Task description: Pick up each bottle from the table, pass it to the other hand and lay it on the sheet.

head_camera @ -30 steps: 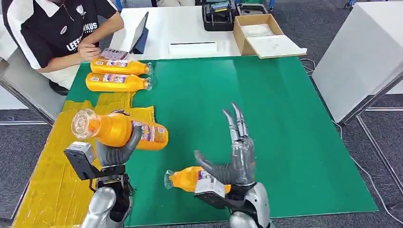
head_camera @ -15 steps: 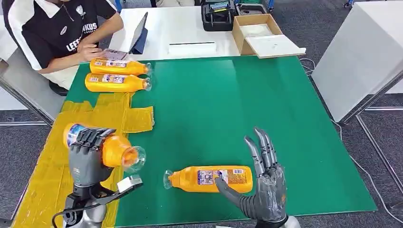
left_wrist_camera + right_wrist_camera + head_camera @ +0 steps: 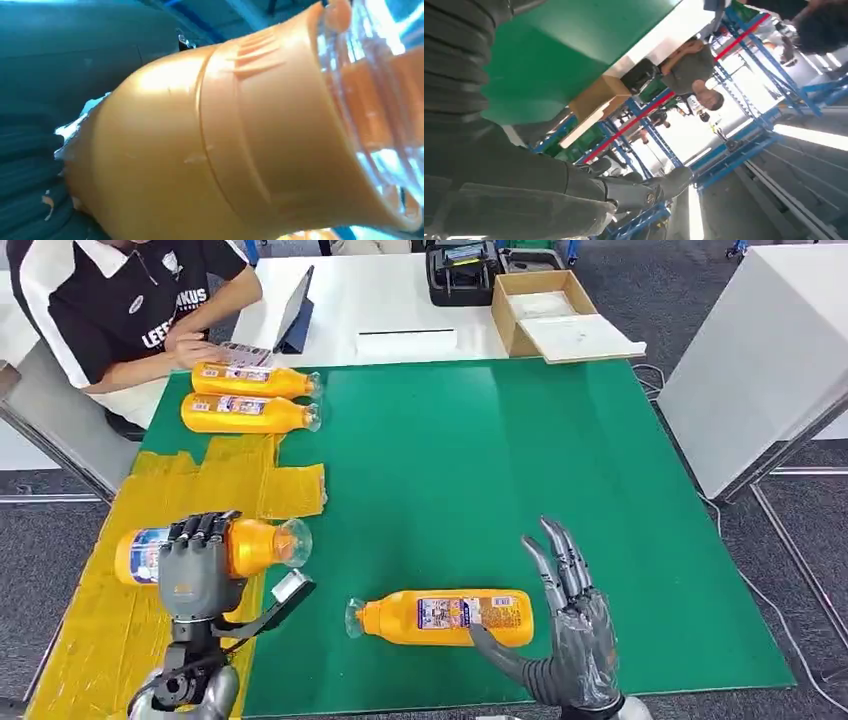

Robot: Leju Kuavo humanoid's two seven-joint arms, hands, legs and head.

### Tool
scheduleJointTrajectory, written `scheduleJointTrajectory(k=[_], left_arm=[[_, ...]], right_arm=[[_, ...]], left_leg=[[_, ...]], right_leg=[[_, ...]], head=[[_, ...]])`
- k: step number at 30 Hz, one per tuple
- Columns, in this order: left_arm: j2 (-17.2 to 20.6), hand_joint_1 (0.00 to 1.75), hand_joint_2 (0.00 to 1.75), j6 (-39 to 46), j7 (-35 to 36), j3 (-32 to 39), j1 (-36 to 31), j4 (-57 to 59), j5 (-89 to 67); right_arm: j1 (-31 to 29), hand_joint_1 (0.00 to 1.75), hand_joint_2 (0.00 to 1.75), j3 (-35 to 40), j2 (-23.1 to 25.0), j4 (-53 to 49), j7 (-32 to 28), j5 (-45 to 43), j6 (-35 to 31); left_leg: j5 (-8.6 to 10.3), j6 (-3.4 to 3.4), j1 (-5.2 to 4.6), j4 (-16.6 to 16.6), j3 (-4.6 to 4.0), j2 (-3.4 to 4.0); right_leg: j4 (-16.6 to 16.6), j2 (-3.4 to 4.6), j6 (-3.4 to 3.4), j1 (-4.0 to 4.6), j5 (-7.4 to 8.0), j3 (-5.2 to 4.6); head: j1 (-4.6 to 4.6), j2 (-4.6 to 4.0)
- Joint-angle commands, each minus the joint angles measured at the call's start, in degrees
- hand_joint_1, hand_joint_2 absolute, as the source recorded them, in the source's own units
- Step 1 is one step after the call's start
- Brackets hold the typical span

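Over the yellow sheet [image 3: 95,640] our left hand [image 3: 197,568] wraps its fingers around a bottle [image 3: 205,550] lying level, so we should lower it flat before letting go, while our right hand [image 3: 570,640] hangs spread and empty beside the next bottle [image 3: 440,616].

The head view is looking down from above at the green table [image 3: 450,460]. The left wrist view is sitting very close to the orange bottle [image 3: 225,140], blurring it. The right wrist view is tilting, seemingly sideways, sharing that table [image 3: 574,45].
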Motion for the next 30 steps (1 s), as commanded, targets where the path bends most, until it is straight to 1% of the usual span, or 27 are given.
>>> scheduleJointTrajectory(k=[1, 2, 3, 5, 7, 8, 9, 10, 11, 13, 14, 15, 16, 17, 19, 21, 22, 23, 24, 26, 27, 28, 29, 30], left_arm=[[4.4, 1.75, 1.75, 0.2, 4.5, -17.8, -8.7, 16.6, 0.0], [4.4, 1.75, 1.75, 0.2, 4.5, -17.8, -8.7, 16.6, 0.0], [3.6, 1.75, 1.75, 0.2, 3.8, -17.3, -9.3, 18.1, 0.0], [3.5, 1.75, 1.75, 0.2, 3.9, -17.4, -10.5, 21.2, 0.0], [3.2, 1.75, 1.75, 0.2, 5.0, -17.0, -12.1, 25.4, 0.3], [2.8, 1.75, 1.75, 0.2, 4.3, -15.8, -12.2, 26.3, 0.0], [3.6, 1.75, 1.75, 0.2, 5.6, -15.5, -13.4, 29.4, 0.0], [4.7, 1.75, 1.75, 0.2, 8.2, -16.5, -14.3, 31.4, 0.0], [5.5, 1.75, 1.75, 0.2, 9.6, -15.4, -14.8, 33.4, 0.0], [7.1, 1.75, 1.75, 0.2, 10.9, -15.1, -15.1, 34.8, 0.0], [7.6, 1.75, 1.75, 0.2, 10.7, -14.2, -15.0, 35.1, 0.0], [8.5, 1.75, 1.75, 0.2, 11.0, -14.2, -15.0, 35.6, 0.0], [8.8, 1.75, 1.75, 0.2, 11.6, -14.3, -15.2, 36.2, 0.0], [9.4, 1.75, 1.75, 0.2, 12.4, -15.1, -15.6, 37.3, 0.0], [10.2, 1.75, 1.75, 0.2, 15.1, -17.5, -17.0, 40.3, 0.0], [10.6, 1.75, 1.75, 0.2, 16.2, -19.2, -17.8, 41.8, 0.0], [10.5, 1.75, 1.75, 0.2, 16.2, -19.2, -18.0, 42.4, 0.0], [10.5, 1.75, 1.75, 0.2, 16.2, -19.2, -18.0, 42.4, 0.0], [10.4, 1.75, 1.75, 0.2, 16.2, -19.5, -18.6, 43.3, 0.0], [10.2, 1.75, 1.75, 0.2, 16.5, -20.1, -19.0, 44.1, 0.0], [9.6, 1.75, 1.75, 0.2, 15.8, -19.4, -19.3, 44.5, 0.1], [9.3, 1.75, 1.75, 0.2, 15.4, -19.4, -19.5, 44.7, 0.0], [9.0, 1.75, 1.75, 0.2, 15.5, -19.5, -19.7, 44.9, 0.0], [8.5, 1.61, 1.75, 0.2, 15.3, -19.4, -20.1, 45.2, 0.0]], right_arm=[[1.2, 0.0, 1.75, -3.2, 0.4, -1.0, 1.5, 1.2, 1.8], [1.2, 0.0, 1.75, -3.2, 0.4, -1.0, 1.5, 1.2, 1.8], [1.6, 0.0, 1.75, -3.1, 0.8, -1.1, 1.8, 1.7, 1.7], [2.2, 0.0, 1.75, -3.1, 1.4, -1.2, 2.2, 2.5, 1.7], [2.5, 0.0, 1.75, -2.2, 1.8, -1.0, 2.4, 3.2, 1.9], [2.5, 0.0, 1.75, -2.0, 1.9, -0.9, 2.5, 3.4, 1.8], [2.4, 0.0, 1.75, -1.1, 2.0, -0.5, 2.4, 3.8, 2.1], [2.0, 0.0, 1.75, 0.1, 2.3, 0.4, 2.1, 4.1, 2.1], [1.2, 0.0, 1.75, 1.3, 2.4, 1.3, 1.7, 4.2, 2.7], [0.0, 0.0, 1.75, 2.3, 2.8, 2.7, 1.2, 3.8, 3.4], [-0.8, 0.0, 1.75, 2.4, 3.0, 3.5, 0.9, 3.4, 3.8], [-1.2, 0.0, 1.75, 2.5, 3.0, 3.9, 0.5, 3.1, 4.0], [-1.6, 0.0, 1.75, 2.4, 3.0, 4.3, 0.1, 2.7, 4.2], [-1.8, 0.0, 1.75, 2.3, 3.0, 4.6, -0.3, 2.5, 4.4], [-2.0, 0.0, 1.75, 2.2, 2.9, 5.0, -0.7, 2.1, 4.6], [-2.0, 0.0, 1.75, 2.2, 2.9, 5.3, -0.8, 2.0, 4.6], [-2.0, 0.0, 1.75, 2.2, 2.9, 5.4, -0.9, 2.0, 4.6], [-2.0, 0.0, 1.75, 2.2, 2.9, 5.4, -0.9, 2.0, 4.6], [-2.0, 0.0, 1.75, 2.4, 2.9, 5.5, -0.9, 2.0, 4.6], [-2.0, 0.0, 1.75, 2.4, 2.7, 5.6, -0.8, 2.1, 4.6], [-1.7, 0.0, 1.75, 2.3, 2.5, 5.6, -0.8, 2.1, 4.4], [-1.6, 0.0, 1.75, 2.1, 2.2, 5.4, -0.6, 2.0, 4.4], [-1.5, 0.0, 1.75, 1.9, 2.0, 5.2, -0.6, 2.0, 4.4], [-1.4, 0.0, 1.75, 1.7, 1.8, 4.9, -0.4, 1.9, 4.5]], left_leg=[[-0.03, -0.07, -0.08, -0.1, 0.27, -0.24], [-0.12, -0.09, -0.1, 0.0, 0.42, -0.24], [-0.07, -0.06, -0.08, 0.0, 0.29, -0.09], [-0.18, -0.11, -0.1, 0.0, 0.46, -0.06], [-0.03, -0.06, -0.05, -0.1, 0.22, -0.07], [-0.09, -0.11, -0.08, -0.1, 0.39, -0.13], [-0.13, -0.14, -0.08, -0.1, 0.49, -0.16], [-0.05, -0.08, -0.04, -0.1, 0.29, -0.02], [-0.13, -0.12, -0.07, -0.1, 0.45, 0.01], [-0.1, -0.11, -0.01, -0.1, 0.39, 0.14], [-0.29, -0.21, -0.07, 0.0, 0.76, 0.14], [-0.32, -0.21, -0.07, 0.0, 0.77, 0.13], [-0.25, -0.2, -0.01, -0.1, 0.69, 0.38], [-0.1, -0.12, 0.04, -0.1, 0.38, 0.32], [-0.15, -0.16, 0.07, -0.1, 0.48, 0.27], [-0.22, -0.19, 0.0, -0.1, 0.63, 0.21], [-0.09, -0.16, 0.07, -0.1, 0.41, 0.11], [-0.13, -0.2, 0.03, -0.1, 0.55, 0.04], [-0.01, -0.17, 0.07, -0.1, 0.3, 0.1], [-0.1, -0.21, 0.03, 0.0, 0.45, 0.12], [0.0, -0.2, 0.06, -0.1, 0.25, 0.1], [-0.06, -0.22, 0.01, 0.0, 0.44, 0.02], [-0.01, -0.22, 0.01, -0.1, 0.37, 0.04], [-0.07, -0.23, -0.01, 0.0, 0.46, 0.03]], right_leg=[[0.0, -0.36, 0.03, -0.07, -0.15, 0.34], [0.0, -0.43, 0.05, -0.07, -0.24, 0.51], [0.0, -0.22, 0.04, -0.07, -0.14, 0.34], [0.1, -0.28, 0.03, -0.07, -0.25, 0.52], [0.0, -0.21, 0.0, -0.04, -0.09, 0.27], [0.0, -0.32, 0.0, -0.06, -0.18, 0.44], [0.0, -0.38, 0.0, -0.06, -0.24, 0.55], [0.0, -0.17, 0.0, -0.03, -0.1, 0.32], [0.0, -0.18, 0.0, -0.05, -0.18, 0.46], [0.0, -0.04, -0.02, -0.01, -0.09, 0.39], [0.1, -0.15, -0.02, -0.06, -0.31, 0.73], [0.1, -0.19, -0.01, -0.06, -0.34, 0.75], [0.0, 0.1, -0.04, -0.01, -0.18, 0.61], [0.0, 0.16, -0.05, 0.02, -0.03, 0.34], [0.0, 0.06, -0.04, 0.05, -0.11, 0.46], [0.1, -0.05, -0.01, 0.0, -0.22, 0.59], [0.0, -0.07, -0.02, 0.06, -0.11, 0.41], [0.0, -0.19, 0.0, 0.04, -0.2, 0.56], [0.0, -0.03, -0.03, 0.06, -0.06, 0.29], [0.0, -0.05, 0.0, 0.04, -0.15, 0.45], [0.0, -0.01, -0.02, 0.06, -0.06, 0.27], [0.0, -0.15, 0.01, 0.02, -0.16, 0.48], [0.0, -0.11, 0.01, 0.02, -0.12, 0.4], [0.0, -0.17, 0.02, 0.0, -0.18, 0.5]], head=[[0.0, 0.0], [0.0, 0.0], [0.0, 0.0], [-0.02, 0.0], [-0.02, 0.0], [0.0, 0.0], [0.0, 0.0], [0.0, 0.0], [-0.02, 0.0], [0.0, 0.0], [0.0, 0.0], [0.0, 0.0], [-0.02, 0.0], [-0.04, 0.0], [-0.02, 0.0], [0.0, 0.0], [0.0, 0.0], [-0.02, 0.0], [0.0, 0.0], [-0.02, 0.0], [-0.02, 0.0], [0.0, 0.0], [0.0, 0.0], [0.02, 0.0]])
